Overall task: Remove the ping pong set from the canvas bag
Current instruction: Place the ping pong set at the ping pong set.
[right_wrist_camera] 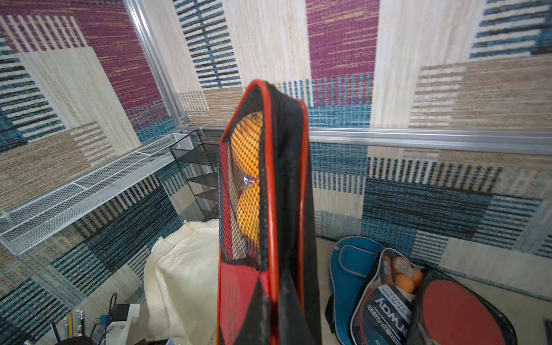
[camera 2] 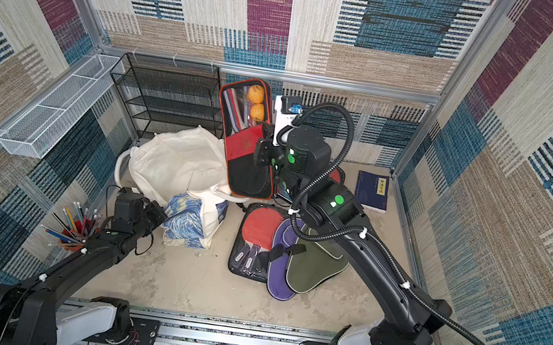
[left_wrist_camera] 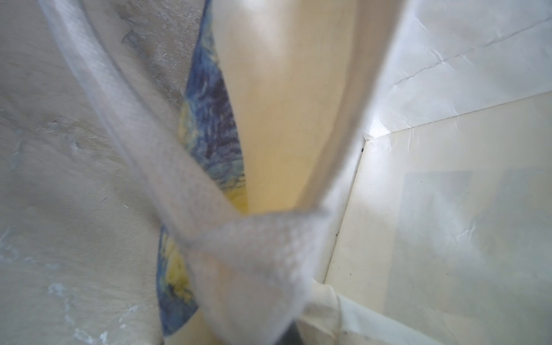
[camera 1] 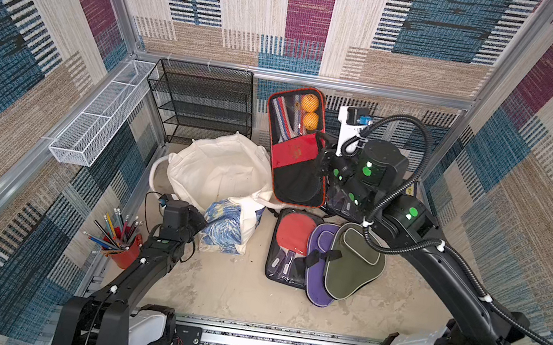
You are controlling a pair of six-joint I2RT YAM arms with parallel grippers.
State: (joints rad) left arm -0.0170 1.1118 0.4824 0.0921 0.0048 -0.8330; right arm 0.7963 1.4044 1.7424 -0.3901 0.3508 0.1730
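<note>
The ping pong set [camera 1: 294, 138], a red-and-black zip case with two orange balls behind mesh, was already clear of the canvas bag [camera 1: 218, 171]. It hung upright in the air just beside the bag's open mouth, on the side away from the left arm. The lift-out looked done; what seemed left was to lay the case on the worktop [camera 1: 228, 294], perhaps by the other paddle cases [camera 1: 321, 257] lying near the bag. The right gripper [camera 1: 321, 150] pinched the case's edge about halfway up, its arm raised and reaching far forward. The left gripper [camera 1: 201, 222] was pressed together on the bag's rim and strap beside the starry print, low over the worktop.
</note>
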